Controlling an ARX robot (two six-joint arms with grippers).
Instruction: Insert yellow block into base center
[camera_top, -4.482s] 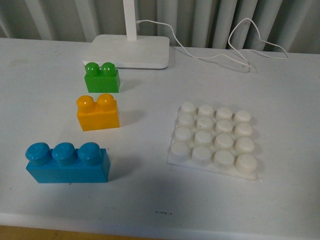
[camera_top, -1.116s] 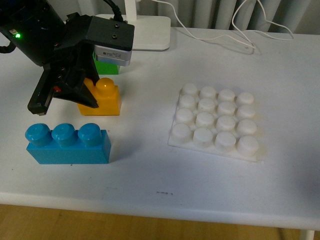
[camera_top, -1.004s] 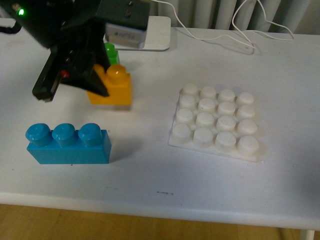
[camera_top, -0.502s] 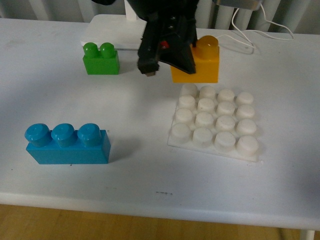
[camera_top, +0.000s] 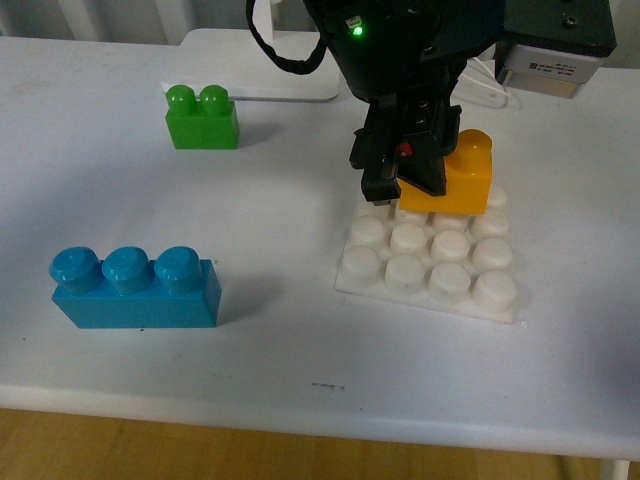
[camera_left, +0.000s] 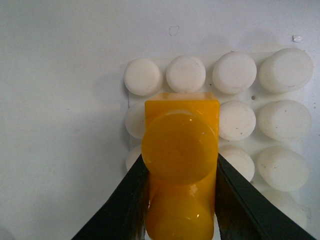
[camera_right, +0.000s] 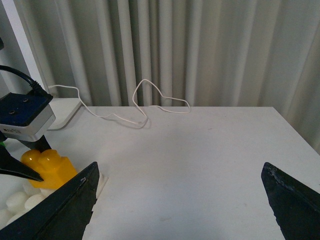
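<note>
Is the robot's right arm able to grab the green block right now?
Probably not easily. The green block sits far over on the left side, and the left gripper, holding the yellow block over the base, stands between it and the open right gripper.

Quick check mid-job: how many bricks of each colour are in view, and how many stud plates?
yellow block: 1
green brick: 1
blue brick: 1
base: 1
Total: 4
</note>
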